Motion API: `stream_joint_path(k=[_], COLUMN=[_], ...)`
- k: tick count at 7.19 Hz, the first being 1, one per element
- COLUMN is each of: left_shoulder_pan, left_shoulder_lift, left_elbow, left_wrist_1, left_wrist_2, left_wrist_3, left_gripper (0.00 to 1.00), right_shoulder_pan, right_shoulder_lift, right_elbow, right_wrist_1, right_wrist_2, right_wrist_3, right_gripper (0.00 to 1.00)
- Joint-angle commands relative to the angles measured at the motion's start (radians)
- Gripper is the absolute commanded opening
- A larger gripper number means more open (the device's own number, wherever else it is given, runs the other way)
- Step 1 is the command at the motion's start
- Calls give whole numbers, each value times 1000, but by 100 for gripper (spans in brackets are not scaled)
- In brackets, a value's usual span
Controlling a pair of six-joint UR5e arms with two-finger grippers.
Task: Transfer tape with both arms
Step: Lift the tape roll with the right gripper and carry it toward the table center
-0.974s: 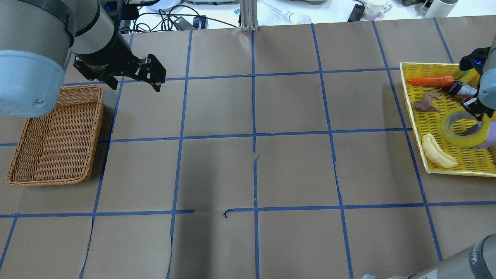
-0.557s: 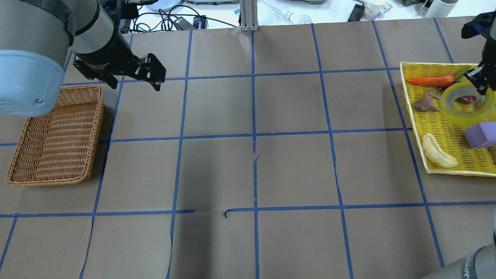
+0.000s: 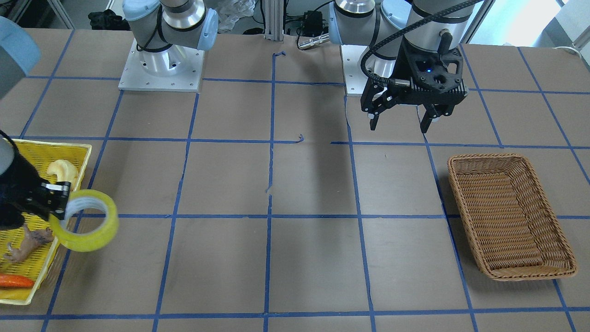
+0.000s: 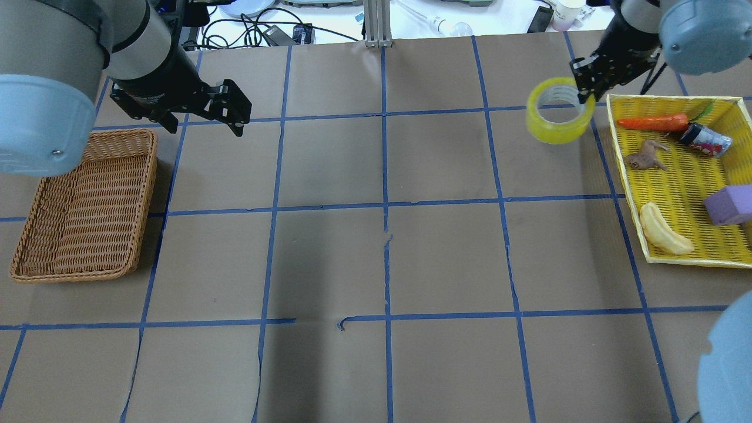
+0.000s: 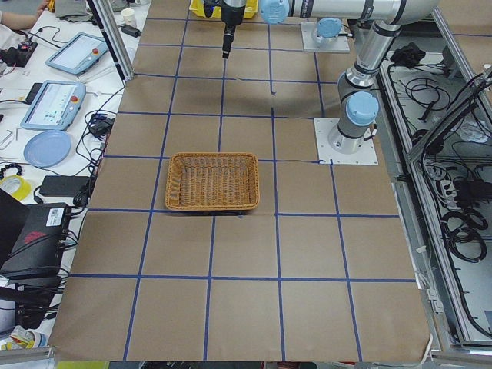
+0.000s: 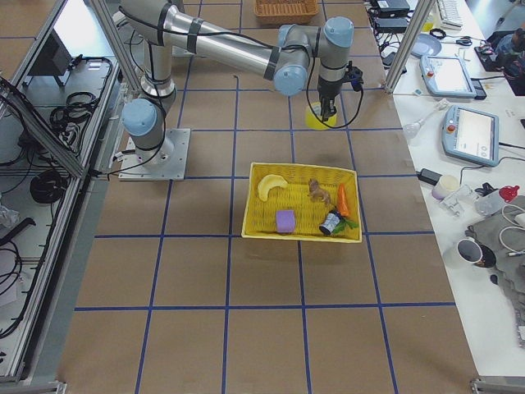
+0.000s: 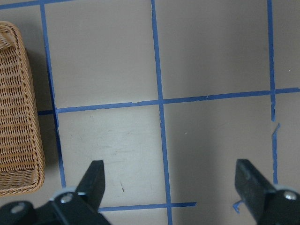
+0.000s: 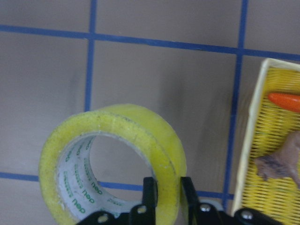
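The tape, a wide translucent yellow roll with a whitish core, hangs in the air just left of the yellow tray, over the brown table. My right gripper is shut on its wall, one finger inside the ring and one outside. The right wrist view shows the tape pinched in the gripper. The front view shows the tape and the right gripper. My left gripper is open and empty, held above the table beside the wicker basket's far corner; it also shows in the front view and the left wrist view.
A yellow mesh tray at the right holds a carrot, a small can, a toy animal, a banana and a purple block. An empty wicker basket lies at the left. Blue tape lines grid the table.
My right gripper has lifted the tape out of the yellow tray and carried it left and toward the far side, past the tray's corner. The left arm has not moved.
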Motion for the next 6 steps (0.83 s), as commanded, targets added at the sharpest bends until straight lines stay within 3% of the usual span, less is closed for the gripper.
stream_joint_path(k=[1,4,5,6], left_shoulder_pan=[-1,2,4,4], left_shoulder_lift=[-1,1,1,1], left_elbow=[0,3,2,2], left_wrist_1=[0,0,-2,0], left_wrist_2=[-1,5,5,5], left_wrist_3=[0,2,2,2], left_gripper=[100,100,100,100], right_shoulder_pan=[189,344,355,355], right_shoulder_lift=[56,163,171,180], right_elbow=[9,114,163,176], right_wrist_1=[-127,-377,-392,-378], right_wrist_2=[63,99,120,207], right_wrist_3=[271,361,379,376], right_gripper=[0,0,0,0])
